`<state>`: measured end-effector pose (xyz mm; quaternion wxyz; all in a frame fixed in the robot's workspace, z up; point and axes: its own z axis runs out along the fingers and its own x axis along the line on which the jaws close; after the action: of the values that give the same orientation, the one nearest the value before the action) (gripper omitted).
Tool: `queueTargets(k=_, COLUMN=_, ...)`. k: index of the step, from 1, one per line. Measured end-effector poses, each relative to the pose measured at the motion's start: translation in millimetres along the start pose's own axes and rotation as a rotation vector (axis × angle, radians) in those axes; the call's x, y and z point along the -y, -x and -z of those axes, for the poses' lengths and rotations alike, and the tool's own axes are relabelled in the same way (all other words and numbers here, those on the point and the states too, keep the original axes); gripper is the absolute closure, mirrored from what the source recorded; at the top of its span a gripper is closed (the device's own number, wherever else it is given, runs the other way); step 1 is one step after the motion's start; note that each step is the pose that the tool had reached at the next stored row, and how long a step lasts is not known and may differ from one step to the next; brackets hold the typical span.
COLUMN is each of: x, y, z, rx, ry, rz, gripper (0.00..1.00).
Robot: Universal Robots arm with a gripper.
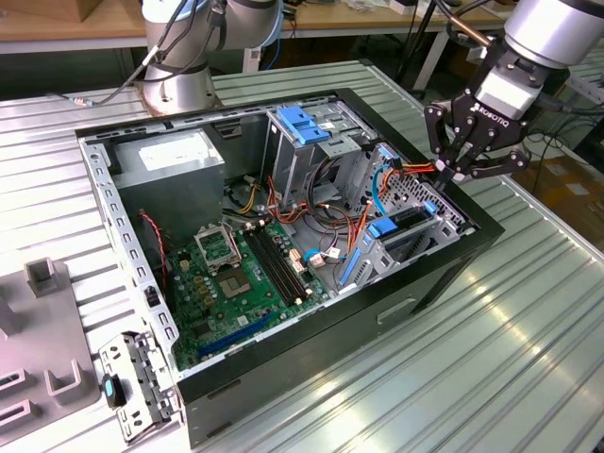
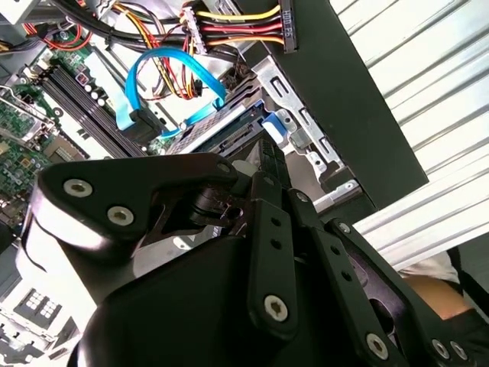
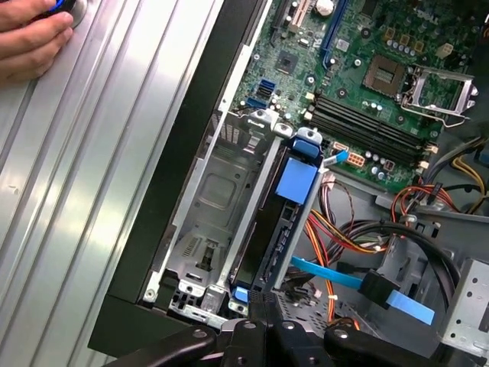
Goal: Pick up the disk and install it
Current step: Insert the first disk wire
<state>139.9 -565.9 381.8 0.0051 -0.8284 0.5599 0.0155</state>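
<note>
So, the slatted metal table had the open computer case lying on it, motherboard facing up in the middle. In the exterior view the drive bay sat at about 3 o'clock from the motherboard, right in the corner of the case.

My gripper hung just above that corner. As far as I could see, the fingers were pinched together with nothing between them.

The disk wasn't in my grip. It stood on edge, already slotted into the bay, blue rail tabs poking out at both ends. From my fingertips it was at roughly 7 o'clock in the exterior view, close by but apart. In the first wrist view the disk ran straight away from my gripper, its near end just beside the tips.

A flat blue cable looped loose next to the bay. A person's hand rested on the table outside the case.
</note>
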Motion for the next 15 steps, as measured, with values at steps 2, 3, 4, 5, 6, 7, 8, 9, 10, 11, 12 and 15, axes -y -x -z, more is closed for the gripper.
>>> queueTargets(k=2, x=0.0, y=0.1, z=-0.1, rx=-0.0004, ry=0.0015, rz=0.049, gripper=0.89)
queueTargets(k=3, x=0.1, y=0.1, z=-0.6, rx=-0.0007, ry=0.0026, rz=0.085, gripper=0.89)
queueTargets(k=4, x=0.1, y=0.1, z=-0.8, rx=-0.0012, ry=0.0038, rz=0.117, gripper=0.89)
queueTargets(k=5, x=0.0, y=0.0, z=-0.8, rx=-0.0014, ry=0.0044, rz=0.139, gripper=0.89)
queueTargets(k=6, x=0.2, y=0.0, z=-0.9, rx=-0.0014, ry=0.0047, rz=0.147, gripper=0.89)
queueTargets(k=7, x=0.7, y=-0.2, z=-0.9, rx=-0.0013, ry=0.0048, rz=0.155, gripper=0.89)
queueTargets(k=8, x=0.9, y=-0.2, z=-1.0, rx=-0.0013, ry=0.0050, rz=0.160, gripper=0.89)
queueTargets(k=9, x=1.0, y=0.0, z=-1.0, rx=-0.0013, ry=0.0050, rz=0.163, gripper=0.89)
queueTargets(k=10, x=1.2, y=0.4, z=-0.9, rx=-0.0015, ry=0.0053, rz=0.167, gripper=0.89)
queueTargets(k=11, x=1.8, y=1.3, z=-1.0, rx=-0.0016, ry=0.0054, rz=0.172, gripper=0.89)
queueTargets(k=12, x=2.3, y=2.6, z=-1.0, rx=-0.0024, ry=0.0058, rz=0.175, gripper=0.89)
queueTargets(k=15, x=4.4, y=7.3, z=-1.1, rx=-0.0040, ry=0.0068, rz=0.186, gripper=0.89)
